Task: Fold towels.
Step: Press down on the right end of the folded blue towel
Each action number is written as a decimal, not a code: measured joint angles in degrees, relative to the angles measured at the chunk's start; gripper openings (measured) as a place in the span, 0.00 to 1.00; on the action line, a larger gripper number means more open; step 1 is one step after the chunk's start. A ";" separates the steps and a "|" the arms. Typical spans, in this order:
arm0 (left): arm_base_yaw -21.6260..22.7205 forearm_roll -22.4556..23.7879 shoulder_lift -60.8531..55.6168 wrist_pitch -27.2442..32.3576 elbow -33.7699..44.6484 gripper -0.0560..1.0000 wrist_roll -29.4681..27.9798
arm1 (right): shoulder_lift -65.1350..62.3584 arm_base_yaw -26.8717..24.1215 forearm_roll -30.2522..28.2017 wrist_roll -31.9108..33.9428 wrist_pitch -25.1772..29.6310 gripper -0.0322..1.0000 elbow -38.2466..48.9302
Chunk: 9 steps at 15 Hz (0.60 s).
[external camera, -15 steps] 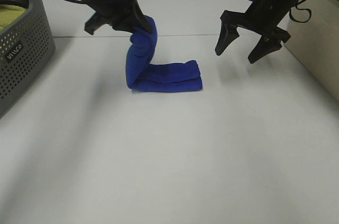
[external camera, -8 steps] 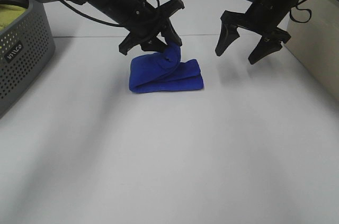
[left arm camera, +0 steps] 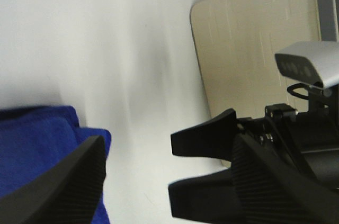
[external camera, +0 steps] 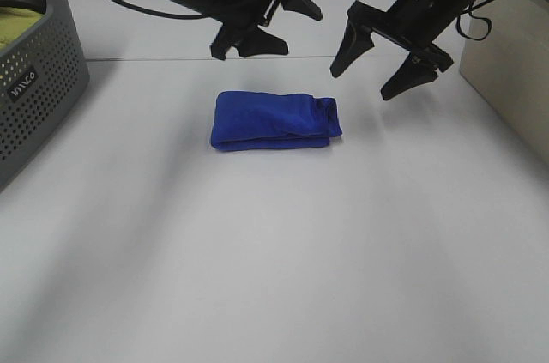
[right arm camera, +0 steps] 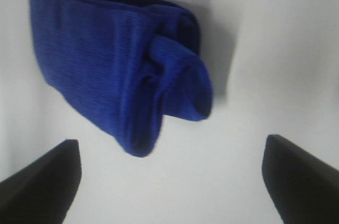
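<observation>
A blue towel (external camera: 274, 121) lies folded into a thick flat bundle on the white table (external camera: 274, 260), its rolled end to the right. My left gripper (external camera: 302, 34) is open and empty, above and behind the towel's right part. My right gripper (external camera: 360, 84) is open and empty, hanging just right of and behind the towel's right end. The left wrist view shows the towel's corner (left arm camera: 37, 144) by the open left gripper (left arm camera: 169, 144). The right wrist view shows the towel (right arm camera: 116, 60) just beyond the open right gripper (right arm camera: 170, 142).
A grey perforated basket (external camera: 34, 88) holding a yellow cloth (external camera: 17, 24) stands at the left edge. A beige box (external camera: 506, 54) stands at the right edge, also in the left wrist view (left arm camera: 254, 49). The two grippers are close together behind the towel.
My left gripper carried the towel's raised end over to the right, laid it down on the rest and let go, then lifted away. My right gripper shifted slightly left.
</observation>
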 joint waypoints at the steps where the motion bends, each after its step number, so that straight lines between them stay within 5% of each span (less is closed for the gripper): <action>1: 2.41 -0.17 -1.32 -0.06 0.00 0.67 4.87 | 0.00 0.06 4.70 -2.18 0.06 0.87 0.00; 6: 10.94 -0.17 -5.90 4.70 0.00 0.67 10.26 | 3.38 3.32 29.16 -15.18 0.74 0.87 1.09; 9: 13.24 -0.17 -7.96 8.77 -0.11 0.67 11.75 | 10.43 3.27 36.78 -19.14 0.63 0.87 1.49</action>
